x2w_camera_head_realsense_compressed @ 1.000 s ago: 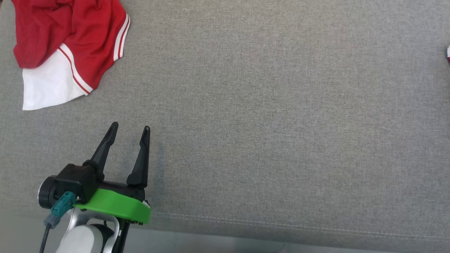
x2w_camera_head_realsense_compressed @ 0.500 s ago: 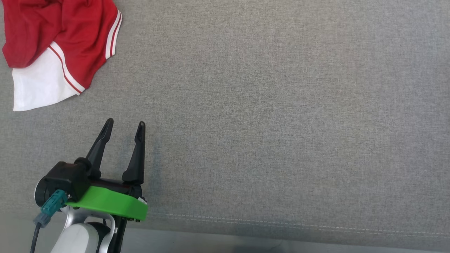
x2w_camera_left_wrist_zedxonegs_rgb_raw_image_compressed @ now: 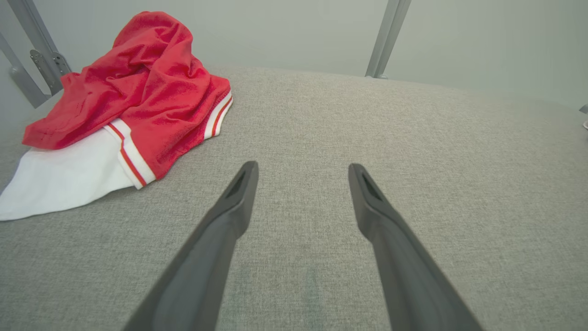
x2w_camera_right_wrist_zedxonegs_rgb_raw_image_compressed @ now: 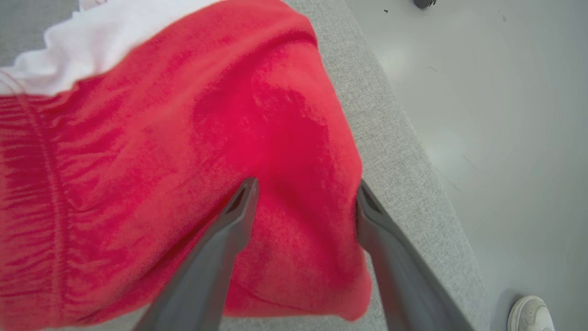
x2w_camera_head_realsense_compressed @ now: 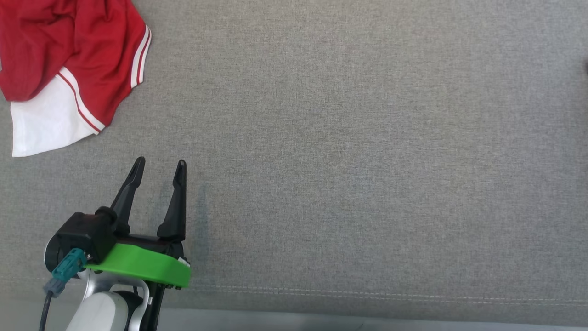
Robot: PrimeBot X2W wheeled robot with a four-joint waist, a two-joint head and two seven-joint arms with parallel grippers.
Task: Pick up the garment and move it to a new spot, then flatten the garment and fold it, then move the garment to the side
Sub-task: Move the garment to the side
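**A:** Where is the garment?

**B:** The garment (x2w_camera_head_realsense_compressed: 69, 69), red with white trim, lies crumpled at the far left of the grey pad (x2w_camera_head_realsense_compressed: 344, 161), close to an edge.

**A:** And the grippers?

**B:** The right gripper (x2w_camera_right_wrist_zedxonegs_rgb_raw_image_compressed: 306, 184) hangs directly over a second red cloth, fingers spread, pinching nothing. The left gripper (x2w_camera_head_realsense_compressed: 160, 162) is near the first cloth but apart from it, over bare pad, its fingers spread too. A shoe (x2w_camera_right_wrist_zedxonegs_rgb_raw_image_compressed: 530, 312) stands on the floor (x2w_camera_right_wrist_zedxonegs_rgb_raw_image_compressed: 482, 115) past the edge.

**A:** Which step is this?

**B:** Probably the move to a new spot, since nothing is flattened yet. Next, each gripper needs a hem or corner to pinch, then they draw apart to spread the heap.
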